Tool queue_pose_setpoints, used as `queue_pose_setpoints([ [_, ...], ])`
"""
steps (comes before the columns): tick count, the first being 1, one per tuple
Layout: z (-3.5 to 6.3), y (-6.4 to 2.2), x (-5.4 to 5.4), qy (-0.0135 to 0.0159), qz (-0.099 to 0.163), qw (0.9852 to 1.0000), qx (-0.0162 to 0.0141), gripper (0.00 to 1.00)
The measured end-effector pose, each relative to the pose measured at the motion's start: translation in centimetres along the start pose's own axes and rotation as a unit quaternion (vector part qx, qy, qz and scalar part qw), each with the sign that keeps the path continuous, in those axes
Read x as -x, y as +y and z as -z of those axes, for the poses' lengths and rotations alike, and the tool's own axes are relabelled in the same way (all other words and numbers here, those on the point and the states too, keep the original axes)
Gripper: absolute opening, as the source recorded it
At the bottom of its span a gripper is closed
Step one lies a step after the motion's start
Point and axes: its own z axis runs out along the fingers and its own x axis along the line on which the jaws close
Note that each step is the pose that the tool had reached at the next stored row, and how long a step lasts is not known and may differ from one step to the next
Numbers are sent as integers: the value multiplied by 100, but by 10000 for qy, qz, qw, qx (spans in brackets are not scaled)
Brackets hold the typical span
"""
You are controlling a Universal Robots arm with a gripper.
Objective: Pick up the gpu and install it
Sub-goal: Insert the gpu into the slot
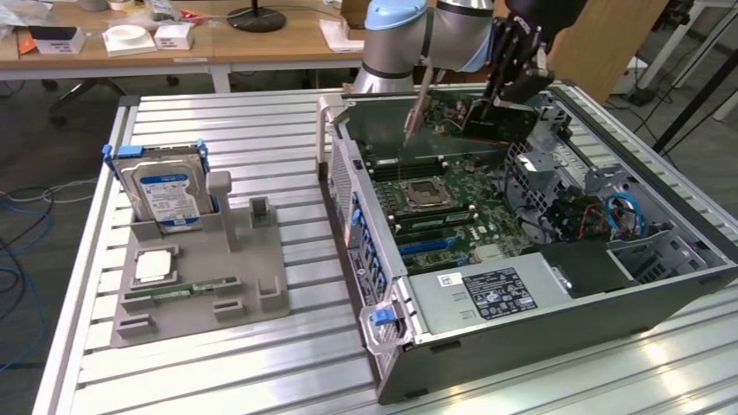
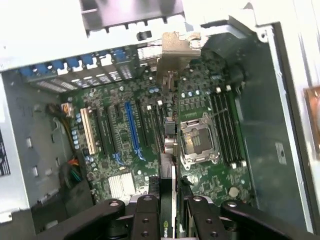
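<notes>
My gripper [image 1: 509, 102] is shut on the gpu [image 1: 493, 126], a card with a black cooler and a silver end bracket [image 1: 416, 112]. The card hangs on edge over the back part of the open computer case [image 1: 381, 259], above the green motherboard [image 1: 461, 207] and apart from it. In the wrist view the gpu [image 2: 170, 150] shows edge-on, running from my gripper [image 2: 170, 220] up to its bracket [image 2: 175, 47]. The black fingers [image 2: 146, 217] press on both of its faces. Below it lie the expansion slots, among them a long blue slot [image 2: 132, 130].
A grey holder [image 1: 196, 285] at the exterior view's left carries a hard drive with a blue-white label [image 1: 168, 194], a processor [image 1: 155, 268] and a memory stick [image 1: 185, 290]. Inside the case are the processor socket [image 2: 197, 140], drive cage and cables [image 1: 623, 216]. Desks stand behind.
</notes>
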Motion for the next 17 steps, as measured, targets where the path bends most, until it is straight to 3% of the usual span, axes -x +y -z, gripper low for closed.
queue_pose_setpoints([
  [5, -8, 0, 0, 30, 449, 9990, 19, 26],
  [11, -12, -1, -1, 58, 922, 9957, 40, 26],
  [13, -12, -1, 0, 62, 1023, 9947, 44, 26],
  [17, -13, -1, 0, 62, 1035, 9946, 45, 26],
])
